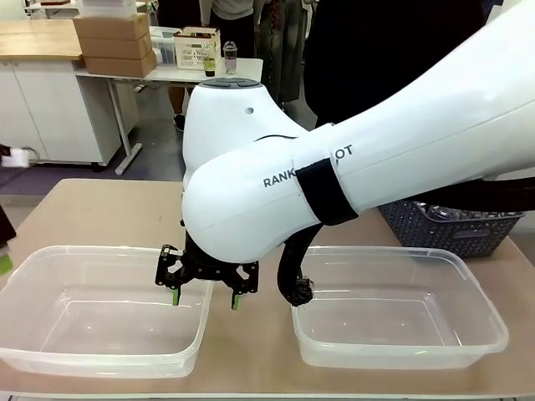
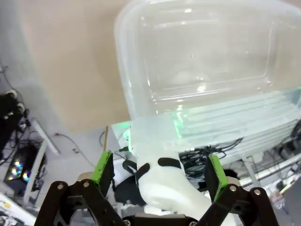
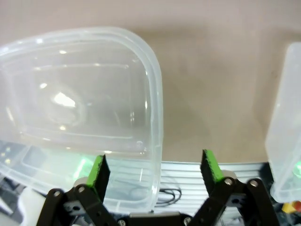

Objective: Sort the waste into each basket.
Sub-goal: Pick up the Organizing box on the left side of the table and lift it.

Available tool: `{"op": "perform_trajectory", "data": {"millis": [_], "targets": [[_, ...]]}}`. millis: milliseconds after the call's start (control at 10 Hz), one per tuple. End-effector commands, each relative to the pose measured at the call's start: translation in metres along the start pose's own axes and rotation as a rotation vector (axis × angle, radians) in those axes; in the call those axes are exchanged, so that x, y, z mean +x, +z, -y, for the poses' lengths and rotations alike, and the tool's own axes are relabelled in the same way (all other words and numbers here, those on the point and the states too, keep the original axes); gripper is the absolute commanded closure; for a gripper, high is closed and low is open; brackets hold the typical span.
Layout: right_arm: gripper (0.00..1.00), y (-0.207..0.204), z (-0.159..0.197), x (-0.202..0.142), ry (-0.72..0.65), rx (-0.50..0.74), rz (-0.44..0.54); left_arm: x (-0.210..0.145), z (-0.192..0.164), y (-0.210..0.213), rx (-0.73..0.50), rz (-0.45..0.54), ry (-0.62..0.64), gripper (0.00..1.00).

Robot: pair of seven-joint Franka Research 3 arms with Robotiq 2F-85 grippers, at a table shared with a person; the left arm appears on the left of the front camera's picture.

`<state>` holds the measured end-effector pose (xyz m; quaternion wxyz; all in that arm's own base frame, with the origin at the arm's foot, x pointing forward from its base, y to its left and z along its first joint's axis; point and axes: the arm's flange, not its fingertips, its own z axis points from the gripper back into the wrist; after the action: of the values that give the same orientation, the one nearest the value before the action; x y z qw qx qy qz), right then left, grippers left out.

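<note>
While the right gripper (image 1: 205, 299) hangs: jaws spread wide, nothing held.
Straight below it: the left tub (image 1: 84, 250), at its wall facing the gap.
Just to its right: the right tub (image 1: 393, 250), as bare as its twin.
Far right, beyond that tub: dark grey basket (image 1: 451, 232) with clear shapes (image 1: 441, 212), probably the waste; long axis unreadable.
Nearer arm: right, I judge.
Other arm: left gripper (image 2: 160, 165) spread wide, empty, off the table's near edge.
</note>
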<state>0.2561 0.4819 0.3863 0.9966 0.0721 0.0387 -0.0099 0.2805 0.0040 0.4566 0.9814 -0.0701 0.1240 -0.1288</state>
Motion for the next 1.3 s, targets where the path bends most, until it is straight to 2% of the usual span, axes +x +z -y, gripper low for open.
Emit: {"op": "perform_trajectory", "data": {"millis": [0, 500, 700, 900, 1000, 1100, 1200], "targets": [[0.0, 0.001, 0.0, -0.001, 0.001, 0.004, -0.002, -0.007, 0.007, -0.127, 0.034, -0.062, -0.027, 0.0], [0.0, 0.001, 0.0, -0.001, 0.001, 0.004, -0.002, -0.021, -0.009, -0.171, 0.028, -0.127, 0.07, 0.0], [0.0, 0.0, 0.0, 0.0, 0.0, 0.0, 0.0, -0.028, -0.014, -0.18, -0.006, -0.113, 0.075, 0.0], [0.0, -0.006, -0.002, 0.002, -0.002, -0.062, -0.038, -0.031, -0.011, -0.175, -0.067, -0.067, 0.043, 0.0], [0.57, -0.007, -0.005, 0.002, -0.016, -0.057, -0.03, -0.032, -0.011, -0.172, -0.075, -0.036, 0.023, 0.58], [0.58, -0.009, -0.007, 0.003, -0.034, -0.064, -0.032, -0.033, -0.012, -0.171, -0.082, -0.032, 0.016, 0.58], [1.0, -0.013, -0.009, 0.006, -0.045, -0.061, -0.028, -0.034, -0.013, -0.171, -0.087, -0.024, 0.011, 1.0]]}}
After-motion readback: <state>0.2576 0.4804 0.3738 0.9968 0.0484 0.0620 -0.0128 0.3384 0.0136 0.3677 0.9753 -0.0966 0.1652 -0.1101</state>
